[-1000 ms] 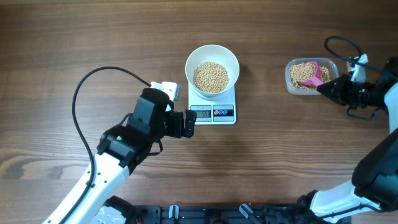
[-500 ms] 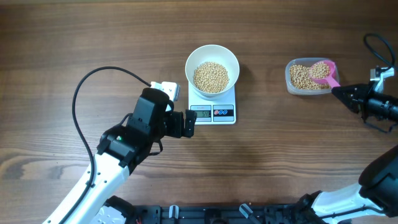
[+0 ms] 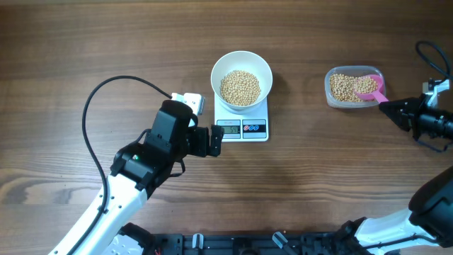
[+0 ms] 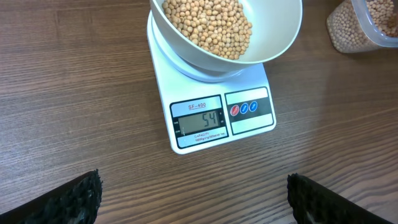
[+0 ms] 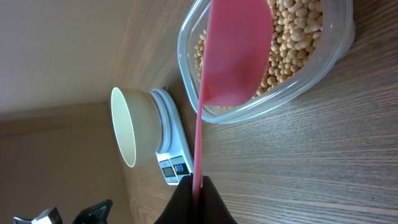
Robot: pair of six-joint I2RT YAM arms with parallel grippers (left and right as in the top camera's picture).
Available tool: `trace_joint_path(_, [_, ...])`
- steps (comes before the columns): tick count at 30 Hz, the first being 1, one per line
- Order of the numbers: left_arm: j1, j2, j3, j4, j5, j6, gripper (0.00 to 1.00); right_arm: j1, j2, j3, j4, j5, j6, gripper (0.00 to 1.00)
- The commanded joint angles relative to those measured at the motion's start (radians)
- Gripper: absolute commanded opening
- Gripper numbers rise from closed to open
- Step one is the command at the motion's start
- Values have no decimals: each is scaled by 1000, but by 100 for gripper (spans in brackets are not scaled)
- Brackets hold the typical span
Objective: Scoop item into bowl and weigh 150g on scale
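Note:
The white bowl (image 3: 241,78) sits on the white scale (image 3: 241,119) and holds a heap of tan beans (image 3: 240,87). My left gripper (image 3: 218,140) is open just off the scale's front left corner, with bare wood between its fingers (image 4: 74,199); the left wrist view faces the scale's display (image 4: 200,121). At far right, my right gripper (image 3: 391,108) is shut on the handle of a pink scoop (image 3: 370,88). The scoop's head (image 5: 236,56) lies over the beans in the clear tub (image 5: 298,87). The scoop is loaded with beans.
The clear tub (image 3: 354,87) stands right of the scale, with open wood between them. A black cable (image 3: 106,99) loops in the air beside the left arm. The white camera mount on my left gripper hangs by the scale's left edge.
My right gripper has drawn back to the right with the pink scoop, whose head now rests toward the tub's right end. The left arm, bowl and scale have not moved.

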State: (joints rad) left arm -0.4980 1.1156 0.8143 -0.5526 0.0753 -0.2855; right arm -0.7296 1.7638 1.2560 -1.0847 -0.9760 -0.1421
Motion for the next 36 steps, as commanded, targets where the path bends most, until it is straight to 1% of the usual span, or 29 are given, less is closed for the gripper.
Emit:
trace_joint_path(1, [5,3,3,3,-10,20,100,-3,13,-8,-5,-66,-13,4])
trace_joint_path(5, [5,3,3,3,-10,20,100,-3,13,-7,-21,-93,-21,4])
trace_joint_path(7, [5,3,3,3,-10,20,100,-3,13,-7,-54,-159,-103,4])
trace_joint_path(10, [5,3,3,3,-10,20,100,-3,13,-7,-82,-166,-133,4])
trace_joint_path(14, [5,3,3,3,-10,20,100,-3,13,-7,-141,-277,-244,4])
trace_joint_path(20, [5,3,3,3,-10,20,100,-2,13,-7,-221,-308,-279,4])
trace_joint_path(22, [5,3,3,3,-10,20,100,16,13,-7,-251,-345,-304,4])
trace_joint_path(24, [5,3,3,3,-10,20,100,77,13,-7,-290,-380,-330,4])
trace_joint_path(31, [5,3,3,3,-10,20,100,321,13,-7,-276,-493,-313,4])
trace_joint_path(34, [5,3,3,3,-10,20,100,430,13,-7,-169,-481,-172,4])
trace_joint_path(35, [5,3,3,3,-10,20,100,465,13,-7,-119,-456,-112,4])
trace_joint_path(36, [5,3,3,3,-10,20,100,508,13,-6,-45,-403,-20,5])
